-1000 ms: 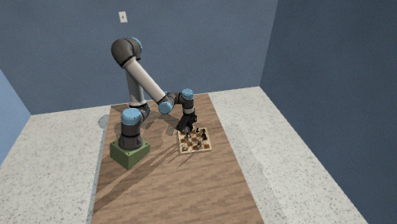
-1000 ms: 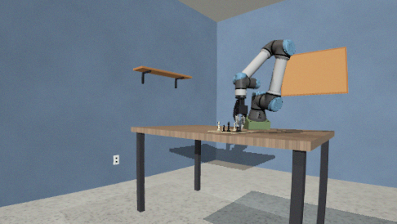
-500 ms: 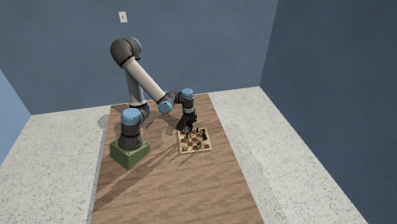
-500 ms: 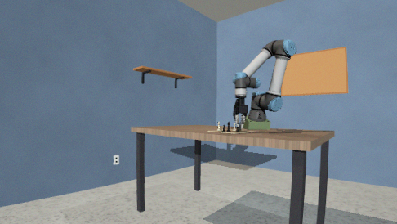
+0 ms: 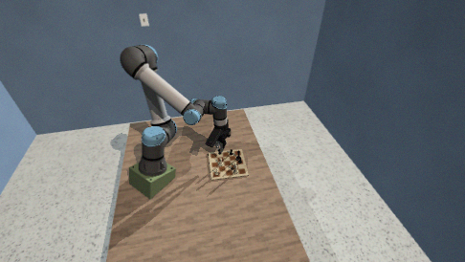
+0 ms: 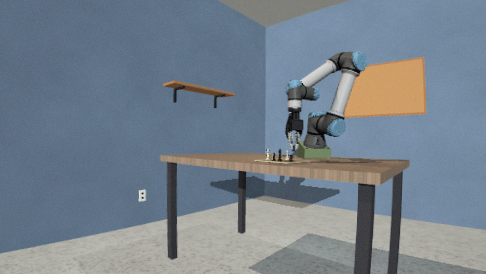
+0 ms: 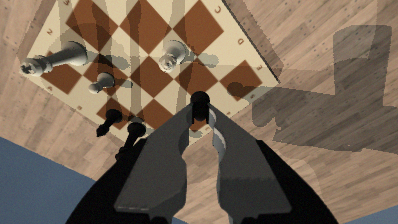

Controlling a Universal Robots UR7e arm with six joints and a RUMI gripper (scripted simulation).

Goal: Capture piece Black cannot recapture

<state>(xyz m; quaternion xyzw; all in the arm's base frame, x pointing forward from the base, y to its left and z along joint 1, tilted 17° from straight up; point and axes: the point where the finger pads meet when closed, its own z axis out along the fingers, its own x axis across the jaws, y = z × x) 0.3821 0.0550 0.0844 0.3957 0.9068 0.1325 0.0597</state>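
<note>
A small chessboard (image 5: 228, 163) lies on the wooden table; it also shows in the wrist view (image 7: 150, 55). My gripper (image 7: 200, 105) is shut on a black pawn (image 7: 199, 106) and holds it lifted a little above the board's corner near file E. White pieces stand on the board: a tall one (image 7: 52, 59), a pawn (image 7: 102, 82) and another piece (image 7: 174, 54). Two black pieces (image 7: 122, 127) stand at the board's near edge, left of my fingers. In the top view the gripper (image 5: 219, 145) hangs over the board's far edge.
The arm's green base (image 5: 151, 179) stands on the table left of the board. A wall shelf (image 6: 198, 91) is far off.
</note>
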